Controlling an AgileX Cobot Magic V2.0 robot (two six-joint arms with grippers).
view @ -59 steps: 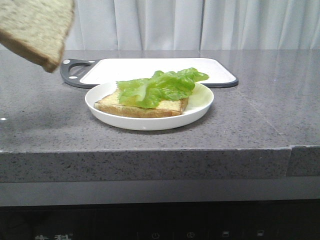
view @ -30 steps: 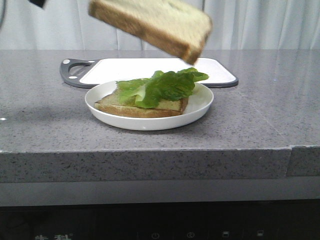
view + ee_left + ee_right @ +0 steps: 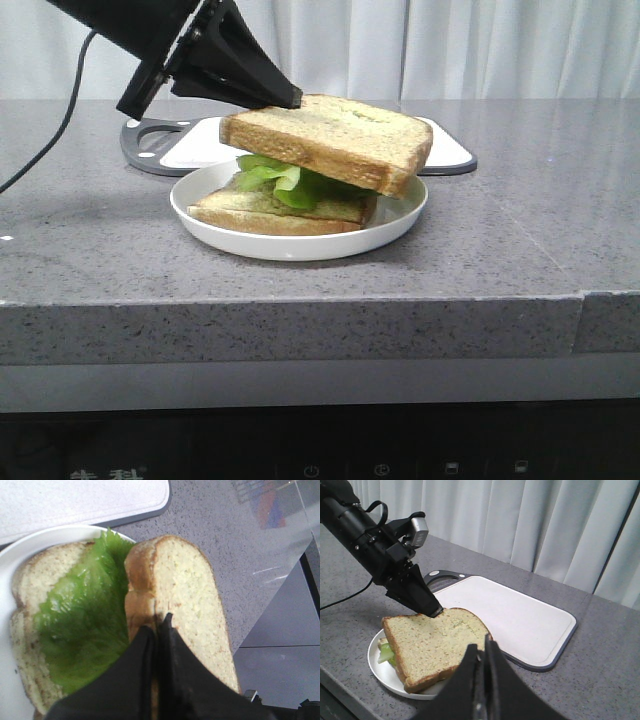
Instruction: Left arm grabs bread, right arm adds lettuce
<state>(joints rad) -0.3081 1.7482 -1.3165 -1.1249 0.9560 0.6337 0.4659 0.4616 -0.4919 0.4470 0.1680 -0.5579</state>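
Backdrop: pale pleated curtain behind a speckled grey stone bench.
Left arm: black, reaching in from the upper left of the front view, thin cable trailing down toward the bench.
Left hand: fingers pressed onto the far-left edge of the top bread slice, pinching it; in the left wrist view the two black fingers close on the crust with almost no gap.
Cutting board: white with a dark grey rim and handle, lying flat behind the plate, partly hidden by the held slice.
Plate: white, round, shallow, near the bench's front edge.
Bottom slice: toasted bread lying flat on the plate.
Lettuce: bright green ruffled leaf on the bottom slice, peeking out at the left, mostly covered from the front.
Bread: square toasted slice, tilted, over the lettuce; right edge low toward the plate, left edge raised in the hand; contact with the lettuce unclear.
Right hand: seen only in its own wrist view, tapered black fingers pressed together, holding nothing, held high off to the front-right of the plate.
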